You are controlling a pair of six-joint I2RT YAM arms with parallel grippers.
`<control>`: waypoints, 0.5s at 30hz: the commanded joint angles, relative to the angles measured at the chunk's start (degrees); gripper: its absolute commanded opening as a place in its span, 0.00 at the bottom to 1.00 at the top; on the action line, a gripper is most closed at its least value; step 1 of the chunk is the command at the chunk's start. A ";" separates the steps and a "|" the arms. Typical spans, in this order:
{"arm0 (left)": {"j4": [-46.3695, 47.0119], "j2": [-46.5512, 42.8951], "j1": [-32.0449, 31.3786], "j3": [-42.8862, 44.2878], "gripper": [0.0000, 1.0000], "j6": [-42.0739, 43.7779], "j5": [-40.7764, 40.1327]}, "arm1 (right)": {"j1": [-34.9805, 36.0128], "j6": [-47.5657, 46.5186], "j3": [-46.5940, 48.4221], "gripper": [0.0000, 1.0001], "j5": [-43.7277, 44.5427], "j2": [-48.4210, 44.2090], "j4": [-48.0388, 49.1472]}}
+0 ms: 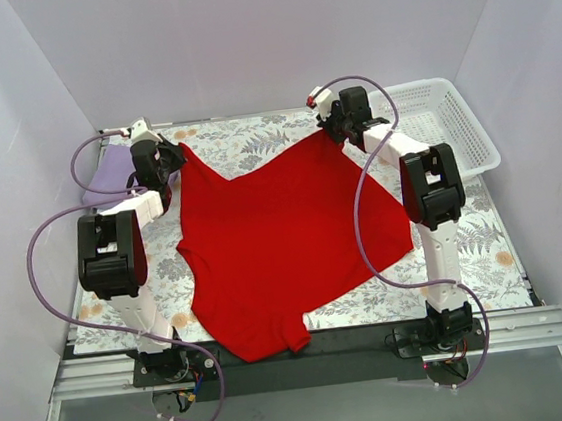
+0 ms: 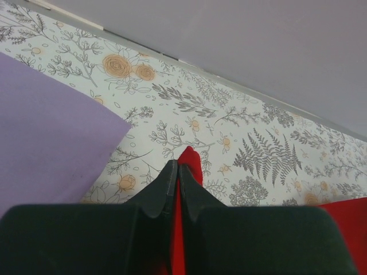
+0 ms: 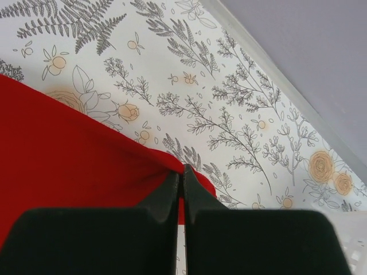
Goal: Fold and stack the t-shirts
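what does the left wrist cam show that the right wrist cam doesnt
Only the left wrist view: the lilac shirt, lying flat to the left of the left gripper, which is shut on a small tip of the red shirt. Only the right wrist view: the right gripper, shut on another edge of that shirt, with a wide spread of red cloth to its left. Both: the floral table cover and the pale wall behind.

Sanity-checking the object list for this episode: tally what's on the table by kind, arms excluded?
T-shirts: 2, the red t-shirt and the lilac t-shirt
Baskets: 1, the white basket
Total: 3
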 commanded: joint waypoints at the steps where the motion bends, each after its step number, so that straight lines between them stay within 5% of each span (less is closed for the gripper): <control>1: 0.82 -4.37 0.38 -0.56 0.00 0.71 -0.50 | 0.32 0.10 -0.03 0.01 1.13 -4.52 1.85; 4: 0.99 -4.46 0.38 -1.44 0.00 0.89 -0.59 | 0.32 -0.43 0.14 0.05 1.13 -3.03 1.76; 6: 0.99 -4.11 0.38 -1.53 0.00 0.98 -0.59 | 0.32 -0.60 0.85 0.26 1.22 -1.97 1.67; 8: 0.73 -3.84 0.38 -1.26 0.00 1.06 -0.68 | 0.14 -0.60 1.90 0.61 1.65 -1.88 -0.17; 12: -3.39 -2.53 0.30 3.20 0.01 1.94 -4.34 | -1.17 -0.51 0.77 0.77 -2.36 -6.60 -3.15; 13: -6.80 -1.92 0.38 4.44 0.05 2.12 -5.07 | -2.13 -0.95 -0.11 0.78 -4.56 -8.02 -5.95; 14: -8.57 -1.82 0.38 5.50 0.25 2.55 -5.42 | -2.58 -1.65 -1.86 0.79 -7.11 -9.60 -8.41; 15: -10.24 -1.82 0.38 6.46 0.33 2.82 -5.60 | -2.93 -2.79 -3.09 0.79 -13.14 -12.92 -10.96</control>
